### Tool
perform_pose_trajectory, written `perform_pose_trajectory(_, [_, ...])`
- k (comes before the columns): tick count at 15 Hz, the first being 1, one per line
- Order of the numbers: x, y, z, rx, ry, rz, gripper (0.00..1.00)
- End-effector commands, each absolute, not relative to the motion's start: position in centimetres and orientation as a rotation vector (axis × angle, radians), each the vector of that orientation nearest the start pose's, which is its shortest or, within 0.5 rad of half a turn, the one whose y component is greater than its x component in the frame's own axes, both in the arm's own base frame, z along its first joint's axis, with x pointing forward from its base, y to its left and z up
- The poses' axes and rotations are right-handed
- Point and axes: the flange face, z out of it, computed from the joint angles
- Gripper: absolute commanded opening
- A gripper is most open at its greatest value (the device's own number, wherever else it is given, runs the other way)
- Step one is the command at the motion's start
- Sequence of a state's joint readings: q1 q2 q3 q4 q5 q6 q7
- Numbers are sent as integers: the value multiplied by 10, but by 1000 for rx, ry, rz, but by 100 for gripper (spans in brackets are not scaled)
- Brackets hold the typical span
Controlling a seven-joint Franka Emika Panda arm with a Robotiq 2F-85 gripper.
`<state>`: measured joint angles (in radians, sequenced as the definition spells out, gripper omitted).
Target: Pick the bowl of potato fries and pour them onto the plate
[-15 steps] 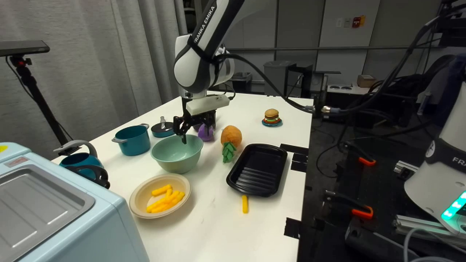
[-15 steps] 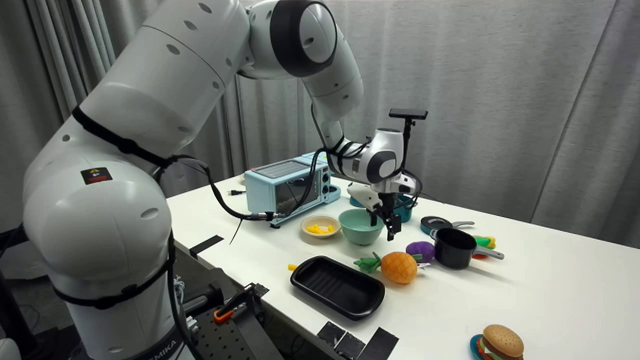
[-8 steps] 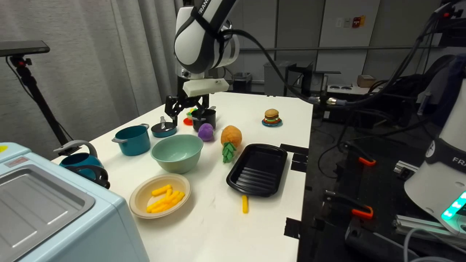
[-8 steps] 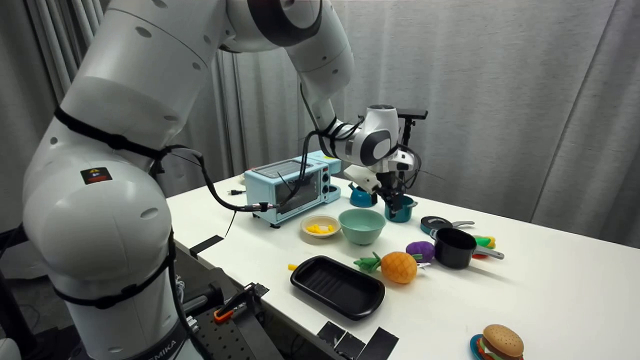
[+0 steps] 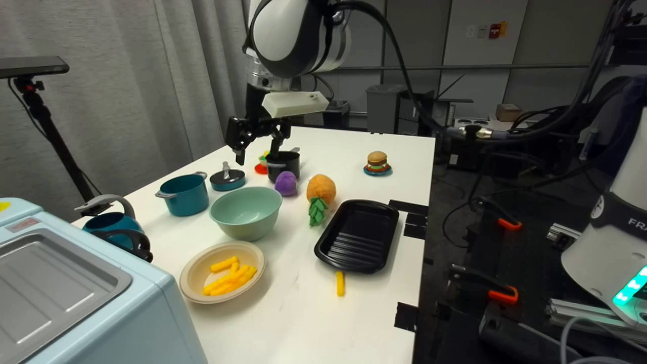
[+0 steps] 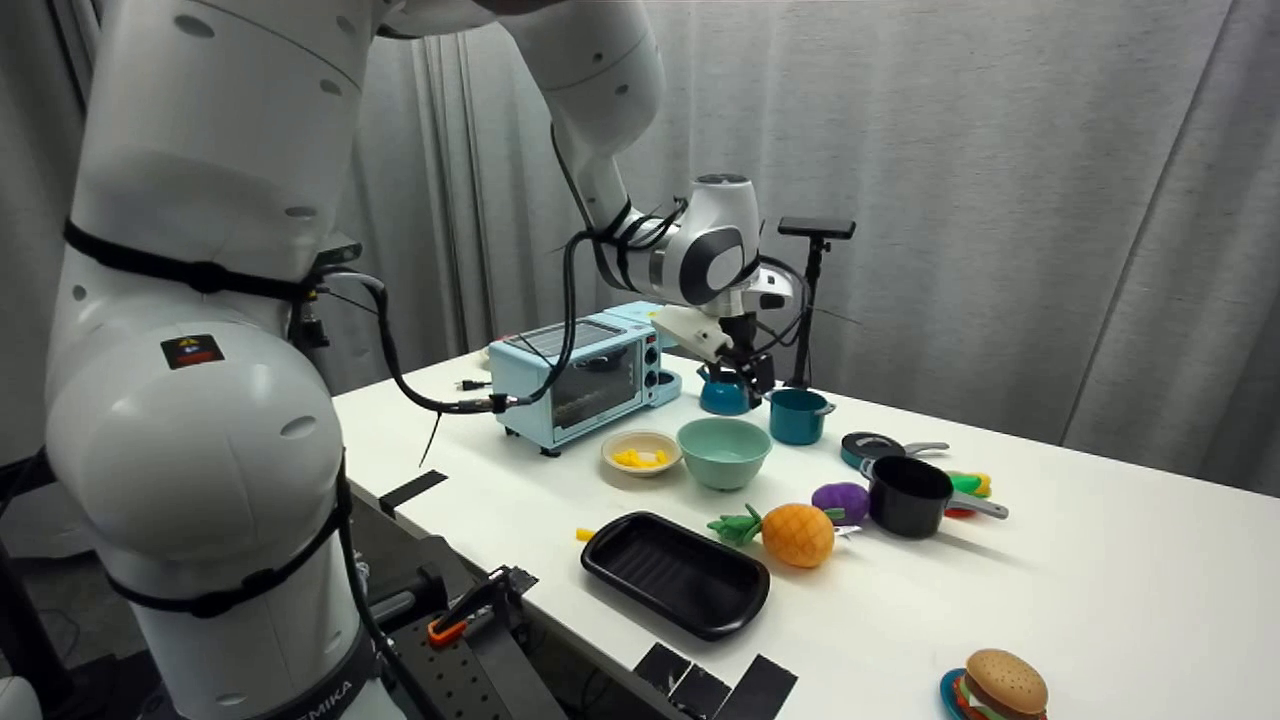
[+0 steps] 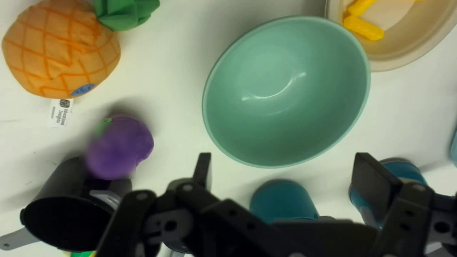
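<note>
Bowl (image 7: pixel 285 96) stood upright on the table (image 5: pixel 313 328), just beside the plate (image 5: pixel 194 273); whether the two touched, we could not tell. In the wrist view we saw only bare mint-green inside it. The potato fries (image 5: pixel 235 279) lay heaped in the plate, with one stray yellow stick (image 5: pixel 340 284) on the table by the end of the black tray (image 5: pixel 360 237). We took the pour as done on that evidence.

Gripper (image 5: pixel 257 157): in the air above the table, fingers spread wide, nothing between them.

Handling, our guess: bowl light and stiff, likely molded plastic, not easily broken. Its inner wall showed a glossy streak, so we expected a slick surface, ready to swivel under a shallow pinch. The whole bowl looked too broad for the fingers to span. Were it to be lifted, we favoured the rim on the side away from the plate, one finger inside, one outside, set well down the flared wall; that kept the grasp off the plate's edge. The fries we judged light, firm and apt to roll. The stray stick wanted a gentle pinch across its middle.
</note>
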<state>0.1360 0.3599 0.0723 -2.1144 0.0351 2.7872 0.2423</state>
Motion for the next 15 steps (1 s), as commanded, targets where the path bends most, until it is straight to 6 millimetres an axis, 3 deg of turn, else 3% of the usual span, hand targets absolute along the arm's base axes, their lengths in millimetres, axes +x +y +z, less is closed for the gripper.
perform_pose_trajectory(1, [566,124,293,-2975,39,-485,100])
perform_pose_trajectory(4, [550,126,297,-2956,11,-475,100])
perform_pose_trajectory(5, [567,130,288,-2980,40,-453,100])
perform_pose_trajectory(15, [565,130,285,-2981,38,-442,100])
